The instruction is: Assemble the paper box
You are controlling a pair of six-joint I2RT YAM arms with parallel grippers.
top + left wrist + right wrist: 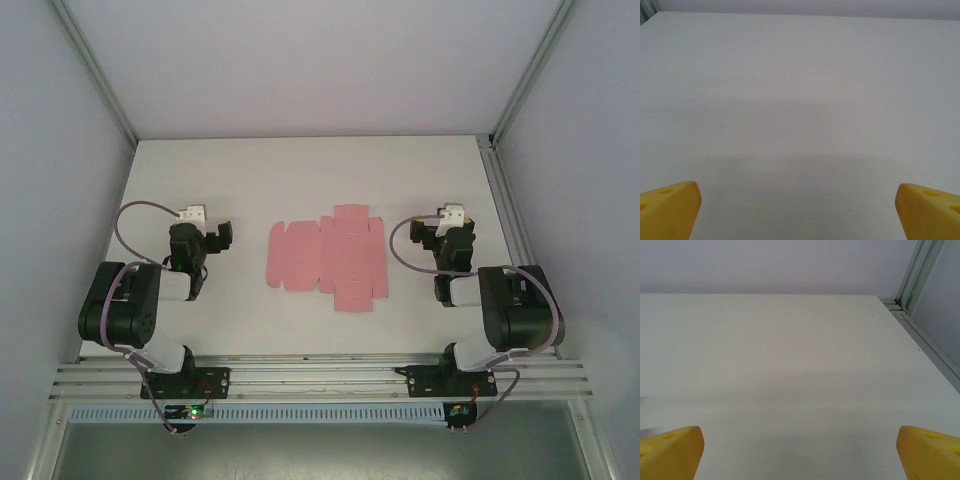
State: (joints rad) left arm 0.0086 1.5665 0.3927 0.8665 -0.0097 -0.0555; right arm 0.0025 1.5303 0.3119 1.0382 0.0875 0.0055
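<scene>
A flat pink paper box is lying on the table — the left gripper and right gripper are sitting either side, jaws spread, grasping nothing.

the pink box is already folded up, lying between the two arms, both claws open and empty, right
Not folded: the paper box is a flat, unfolded sheet, as the top external view shows. It lies between the arms, and the left claw and right claw are open and empty.
</scene>
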